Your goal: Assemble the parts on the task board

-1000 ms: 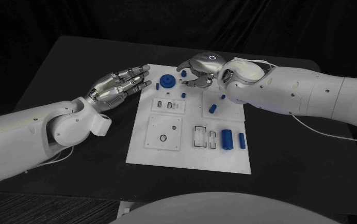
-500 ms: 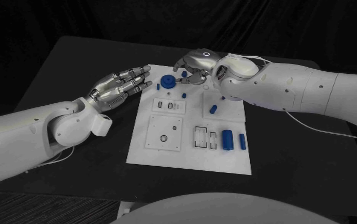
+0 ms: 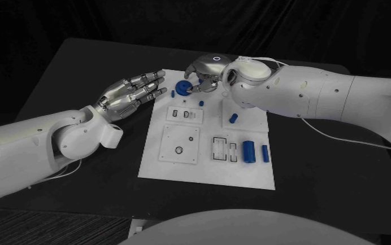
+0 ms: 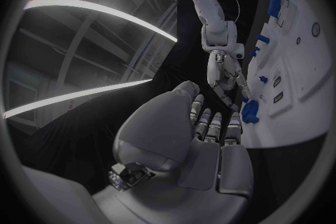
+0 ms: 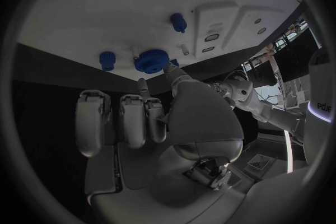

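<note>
Several blue parts [image 3: 248, 152] on task board [image 3: 208, 171]

Gear [image 3: 182, 89] on task board [image 3: 204, 169], far-left corner

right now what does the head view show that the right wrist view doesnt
Head view alone: the two blue cylinders at the near right of the task board, and the left hand beside the board's left edge with fingers extended, holding nothing. Both: the blue gear at the board's far end, with the right hand at it.
</note>
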Available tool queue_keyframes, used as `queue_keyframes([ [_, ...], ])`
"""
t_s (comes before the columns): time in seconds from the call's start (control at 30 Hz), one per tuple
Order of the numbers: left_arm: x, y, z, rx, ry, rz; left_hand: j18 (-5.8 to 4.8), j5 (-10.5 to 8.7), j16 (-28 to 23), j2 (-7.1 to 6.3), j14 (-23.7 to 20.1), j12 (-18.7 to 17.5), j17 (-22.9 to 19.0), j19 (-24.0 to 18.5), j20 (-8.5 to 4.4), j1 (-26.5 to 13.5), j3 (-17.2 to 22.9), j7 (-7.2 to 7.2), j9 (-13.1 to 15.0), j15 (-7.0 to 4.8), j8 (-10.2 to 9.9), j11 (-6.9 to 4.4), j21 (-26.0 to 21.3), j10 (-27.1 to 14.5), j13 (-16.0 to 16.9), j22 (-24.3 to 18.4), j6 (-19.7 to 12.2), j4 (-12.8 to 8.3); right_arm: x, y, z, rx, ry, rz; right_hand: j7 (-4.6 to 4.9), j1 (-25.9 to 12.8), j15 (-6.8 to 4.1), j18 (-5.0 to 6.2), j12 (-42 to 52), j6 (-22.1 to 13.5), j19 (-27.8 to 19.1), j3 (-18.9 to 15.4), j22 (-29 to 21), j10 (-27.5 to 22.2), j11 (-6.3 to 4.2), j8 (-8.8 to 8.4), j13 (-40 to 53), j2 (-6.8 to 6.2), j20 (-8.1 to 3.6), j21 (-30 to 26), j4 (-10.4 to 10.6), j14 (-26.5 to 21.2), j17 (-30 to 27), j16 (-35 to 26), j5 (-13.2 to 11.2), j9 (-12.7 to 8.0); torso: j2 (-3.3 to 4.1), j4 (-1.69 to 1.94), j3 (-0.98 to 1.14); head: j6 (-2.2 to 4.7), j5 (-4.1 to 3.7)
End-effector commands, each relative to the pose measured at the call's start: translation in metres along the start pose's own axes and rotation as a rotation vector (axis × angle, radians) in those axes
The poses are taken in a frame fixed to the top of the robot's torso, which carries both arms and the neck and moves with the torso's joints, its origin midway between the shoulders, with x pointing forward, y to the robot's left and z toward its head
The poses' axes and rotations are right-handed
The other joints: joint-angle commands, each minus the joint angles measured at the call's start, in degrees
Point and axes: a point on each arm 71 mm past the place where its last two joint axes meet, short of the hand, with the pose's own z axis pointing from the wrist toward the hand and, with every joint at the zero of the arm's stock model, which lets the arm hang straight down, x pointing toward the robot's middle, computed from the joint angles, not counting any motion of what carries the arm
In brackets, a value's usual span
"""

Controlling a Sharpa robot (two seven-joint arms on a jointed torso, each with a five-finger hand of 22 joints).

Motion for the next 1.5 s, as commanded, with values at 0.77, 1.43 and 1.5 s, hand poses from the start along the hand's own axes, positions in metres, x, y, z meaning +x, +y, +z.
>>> queue_keyframes([
  [0.77,0.003,0.001,0.004,0.01,0.013,-0.005,0.68,-0.28,0.4,-0.15,0.0,0.4,0.1,0.1,0.38,-0.6,0.6,0.08,0.1,0.28,0.5,0.44,0.1,0.0,0.1,0.0,0.3,-0.1,-0.001,0.009,0.012,0.012,0.007,-0.003,0.01,0.1,0.49,0.2,0.2,0.0,3.4,-0.7,13.0,5.9,0.49,0.22,15.1,0.12,0.46,0.0,0.0,4.7,7.3,-0.3,2.5,1.5,0.01,-0.14,0.04,-0.05,-0.06],
  [1.43,0.003,0.0,0.003,0.011,0.012,-0.004,0.68,-0.26,0.4,-0.18,0.0,0.5,0.1,0.1,0.39,-0.6,0.8,0.09,0.1,0.3,0.5,0.46,0.1,0.0,0.1,0.0,0.4,-0.1,0.006,0.011,0.017,0.025,0.044,-0.006,0.06,1.9,0.45,0.25,0.2,0.9,3.3,0.3,12.9,5.9,0.48,1.7,15.1,0.19,0.4,-0.2,-1.8,4.6,7.1,-0.3,12.4,5.6,-0.02,-0.18,0.04,-0.19,-0.16],
  [1.5,0.003,0.0,0.003,0.012,0.011,-0.004,0.68,-0.26,0.4,-0.18,0.0,0.5,0.1,0.1,0.39,-0.6,0.8,0.09,0.1,0.3,0.5,0.46,0.1,0.0,0.1,0.0,0.4,-0.1,0.007,0.01,0.018,0.029,0.05,-0.007,0.06,1.9,0.46,0.24,0.2,0.8,3.3,0.4,12.9,5.9,0.48,1.7,15.1,0.2,0.41,-0.2,-1.9,4.6,7.0,-0.3,12.9,5.8,-0.02,-0.17,0.04,-0.21,-0.13],
])
